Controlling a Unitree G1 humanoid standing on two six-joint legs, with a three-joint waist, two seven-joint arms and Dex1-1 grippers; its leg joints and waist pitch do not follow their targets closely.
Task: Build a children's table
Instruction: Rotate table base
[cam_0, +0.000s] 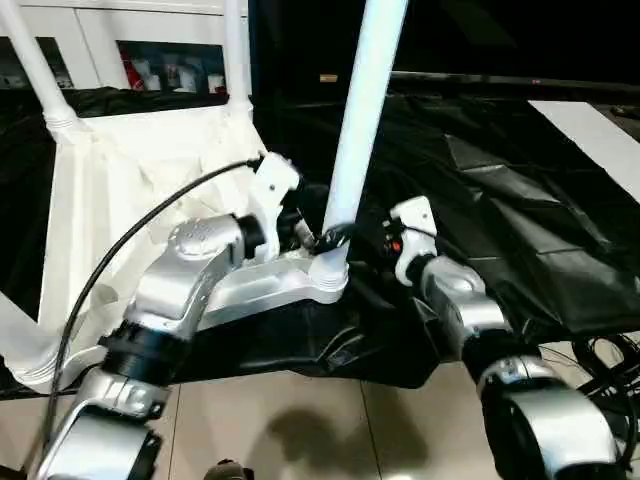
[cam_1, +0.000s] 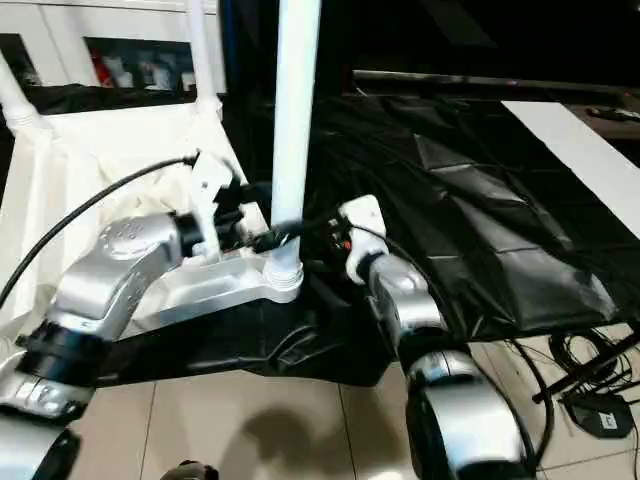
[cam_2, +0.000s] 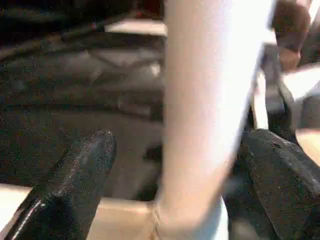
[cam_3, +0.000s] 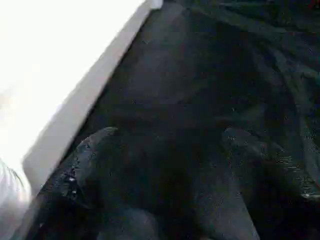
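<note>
Left wrist: leg (cam_2: 210, 100) in corner socket (cam_0: 330, 272) | L claw (cam_2: 175, 165) open round it | R claw (cam_3: 165, 165) open

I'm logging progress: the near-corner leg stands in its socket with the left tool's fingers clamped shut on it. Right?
Not quite. The leg does stand in the tabletop's near corner socket, but the left tool is open: the left wrist view shows its fingers spread on either side of the leg, with a gap beside one.

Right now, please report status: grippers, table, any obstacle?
Left gripper open around near leg, no grip. Right gripper open, empty. Tabletop upside down, near leg upright in corner socket. Black cable over left arm.
</note>
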